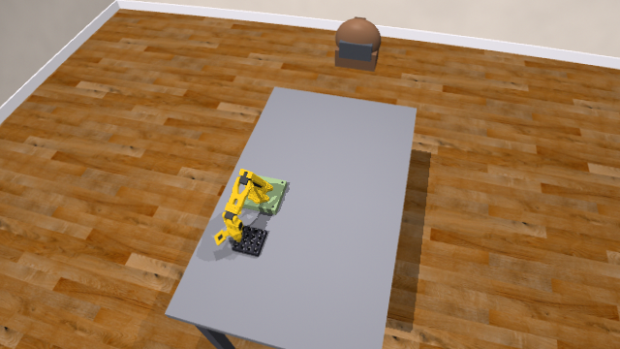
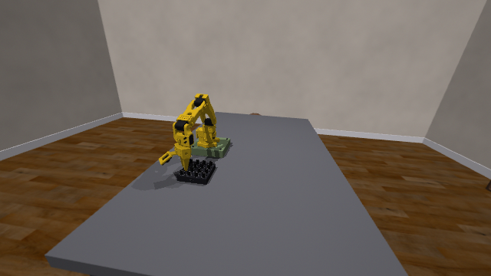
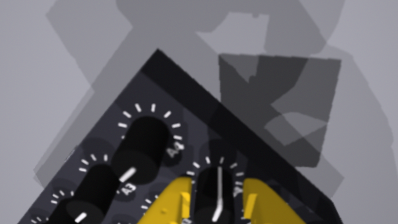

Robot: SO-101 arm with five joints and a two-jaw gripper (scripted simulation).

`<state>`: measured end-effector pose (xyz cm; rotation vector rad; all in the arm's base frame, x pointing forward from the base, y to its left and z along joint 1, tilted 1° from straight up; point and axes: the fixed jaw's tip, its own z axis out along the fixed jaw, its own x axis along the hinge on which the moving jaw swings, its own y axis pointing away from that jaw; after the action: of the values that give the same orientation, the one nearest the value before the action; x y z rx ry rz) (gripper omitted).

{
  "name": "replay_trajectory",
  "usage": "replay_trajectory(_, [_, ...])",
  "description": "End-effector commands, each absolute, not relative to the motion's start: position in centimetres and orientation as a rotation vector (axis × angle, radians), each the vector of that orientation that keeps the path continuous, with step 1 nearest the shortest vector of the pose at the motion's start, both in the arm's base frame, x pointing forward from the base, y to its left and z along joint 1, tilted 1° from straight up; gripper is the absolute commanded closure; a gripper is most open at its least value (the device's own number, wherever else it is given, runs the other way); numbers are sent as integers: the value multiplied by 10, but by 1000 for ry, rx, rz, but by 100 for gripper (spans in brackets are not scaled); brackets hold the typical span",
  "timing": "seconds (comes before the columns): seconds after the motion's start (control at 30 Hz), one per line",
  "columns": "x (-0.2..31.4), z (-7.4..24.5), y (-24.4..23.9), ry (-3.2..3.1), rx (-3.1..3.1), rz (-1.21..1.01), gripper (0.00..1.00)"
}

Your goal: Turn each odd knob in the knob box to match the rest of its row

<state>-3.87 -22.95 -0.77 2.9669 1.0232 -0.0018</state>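
Fingers of the yellow one-moving-jaw gripper [image 3: 216,207] straddle a black cylindrical knob with a white pointer line [image 3: 218,192], one yellow finger on each side of it; the opening is narrow, and contact looks likely but the wrist view cuts off too low to confirm, so whether the jaws are clamped on the knob or merely closed down around it I cannot tell. Neighbouring black knob labelled A4 [image 3: 146,137] and the one beside the A3 label [image 3: 102,182] point down-left, while the straddled knob points nearly straight up. Black square knob box [image 2: 196,172] sits near the bench's left long edge, just in front of the green base plate [image 2: 225,147] carrying the yellow arm [image 2: 189,123]. Grey bench top [image 2: 268,192] stretches well beyond it. Judged step: seating on a suspect knob before turning. Next move likely calls for firm grip, then a small wrist roll, without nudging adjacent knobs.
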Motion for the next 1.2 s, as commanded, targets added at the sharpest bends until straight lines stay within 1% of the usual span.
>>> replay_trajectory(0.0, [-41, -11, -225, 1018, 2985, 11, 90])
replay_trajectory(0.8, [-41, -11, -225, 1018, 2985, 11, 99])
replay_trajectory(1.17, [-41, -11, -225, 1095, 2957, 12, 99])
